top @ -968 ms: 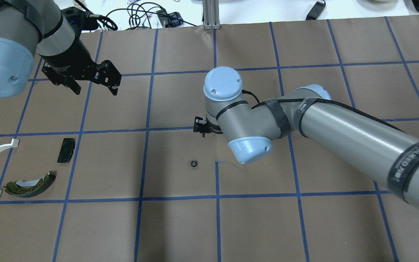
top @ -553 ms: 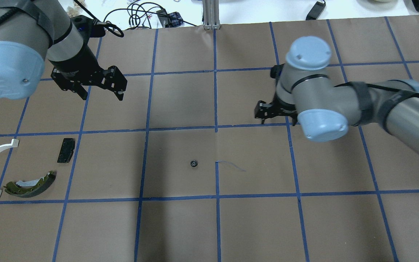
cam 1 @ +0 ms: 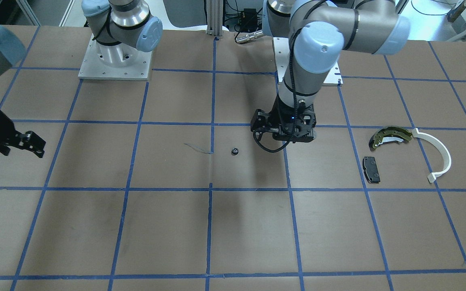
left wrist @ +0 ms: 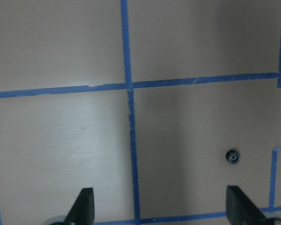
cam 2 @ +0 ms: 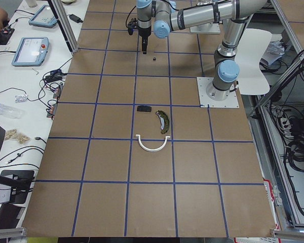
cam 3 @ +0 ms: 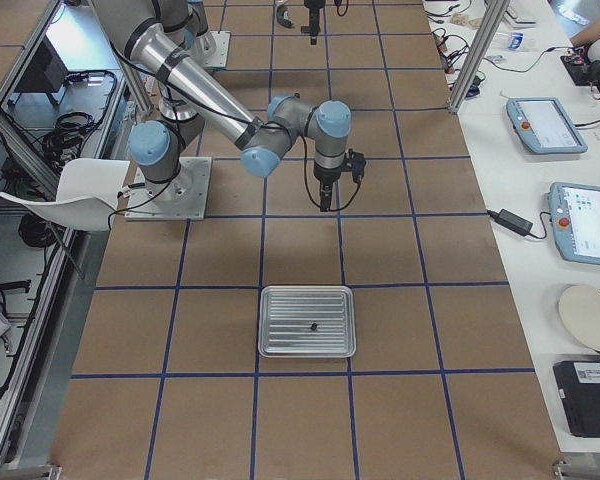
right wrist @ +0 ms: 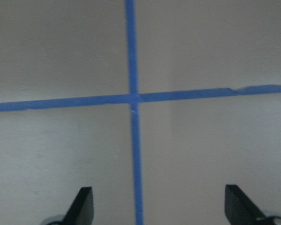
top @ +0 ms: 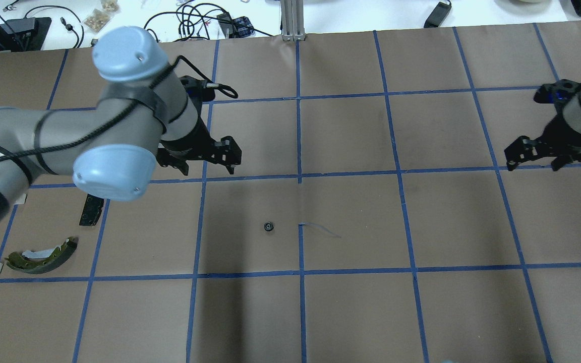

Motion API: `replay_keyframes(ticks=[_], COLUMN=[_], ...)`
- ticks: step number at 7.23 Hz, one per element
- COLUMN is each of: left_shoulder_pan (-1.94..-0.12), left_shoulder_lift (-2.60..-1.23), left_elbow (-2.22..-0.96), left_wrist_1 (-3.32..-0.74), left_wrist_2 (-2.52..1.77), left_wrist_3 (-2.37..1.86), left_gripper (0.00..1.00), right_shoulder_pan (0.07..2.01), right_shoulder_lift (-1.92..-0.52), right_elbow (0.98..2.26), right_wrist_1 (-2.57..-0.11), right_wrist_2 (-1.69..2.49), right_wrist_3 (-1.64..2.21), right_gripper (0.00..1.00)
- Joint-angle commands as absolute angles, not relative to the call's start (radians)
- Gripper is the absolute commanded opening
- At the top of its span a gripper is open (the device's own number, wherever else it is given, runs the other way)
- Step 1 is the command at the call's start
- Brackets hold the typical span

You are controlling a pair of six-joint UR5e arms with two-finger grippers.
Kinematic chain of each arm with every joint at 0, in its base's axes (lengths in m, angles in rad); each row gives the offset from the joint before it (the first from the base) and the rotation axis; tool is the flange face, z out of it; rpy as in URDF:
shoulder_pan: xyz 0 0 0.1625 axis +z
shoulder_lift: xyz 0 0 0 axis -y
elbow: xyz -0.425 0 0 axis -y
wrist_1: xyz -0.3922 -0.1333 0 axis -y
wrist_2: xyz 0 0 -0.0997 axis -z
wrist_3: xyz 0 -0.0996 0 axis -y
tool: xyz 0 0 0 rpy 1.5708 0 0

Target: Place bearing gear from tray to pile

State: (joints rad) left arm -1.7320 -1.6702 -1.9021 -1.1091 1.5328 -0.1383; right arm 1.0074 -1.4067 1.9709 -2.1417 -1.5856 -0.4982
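Where the brown paper-covered table (top: 371,312) is crossed by blue tape lines, you will find the small black round bearing gear (top: 269,226) lying alone on the paper close to the middle. It is just beside a tape line and touches nothing else. Take that gear as your reference point for everything below.

The left gripper (top: 204,164) hangs above the table near the gear, on the robot's left of it. Its two black fingers (left wrist: 84,206) are spread wide with nothing between them. In the left wrist view you see the gear (left wrist: 232,156) on the paper just ahead of one fingertip, untouched.

The right gripper (top: 532,157) is well apart from the gear, on the robot's right. Its jaws are also spread wide and hold nothing. The right wrist view shows only bare paper and a tape crossing between the fingertips (right wrist: 84,206).

Well apart from the gear, on the robot's left, lies the pile: an olive-gold curved brake shoe (cam 1: 390,135), a small black rectangular brake pad (cam 1: 371,169) and a long white curved plastic arc (cam 1: 439,155). The shoe's end is just beside the arc, and the pad lies apart from both.

Far from the gear, on the robot's right, sits the flat pale grey ribbed rectangular tray (cam 3: 280,340). One tiny dark part (cam 3: 312,326) rests in it, too small for you to identify.
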Motion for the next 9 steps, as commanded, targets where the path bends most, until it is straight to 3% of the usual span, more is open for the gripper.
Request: replay_keyframes(ticks=[1,5,6,7,9], left_shoulder_pan=[-1.813,-1.904,-1.91,-1.908,-1.908], left_shoulder_lift=[-1.706,-1.827,-1.848,-1.856,-1.87], left_elbow=[-1.995,-2.039,-2.055,-2.071,-2.077], left_wrist_1=[-1.014,-0.843,-0.819,-0.804,-0.775], left_wrist_2=[1.534,1.537,1.539,1.54,1.54], left_wrist_3=[-0.242,-0.328,-0.328,-0.318,-0.311], left_gripper=[1.0,1.0,1.0,1.0,0.92], right_shoulder_pan=[0.802,0.628,0.602,0.591,0.588], right_shoulder_lift=[-1.369,-1.07,-1.039,-1.011,-1.002], right_elbow=[1.936,1.685,1.655,1.642,1.637], right_wrist_1=[-2.199,-2.214,-2.214,-2.214,-2.215], right_wrist_2=[-1.589,-1.575,-1.577,-1.58,-1.588], right_wrist_3=[-0.633,-0.865,-0.892,-0.897,-0.897], right_gripper=[1.0,1.0,0.88,0.88,0.77])
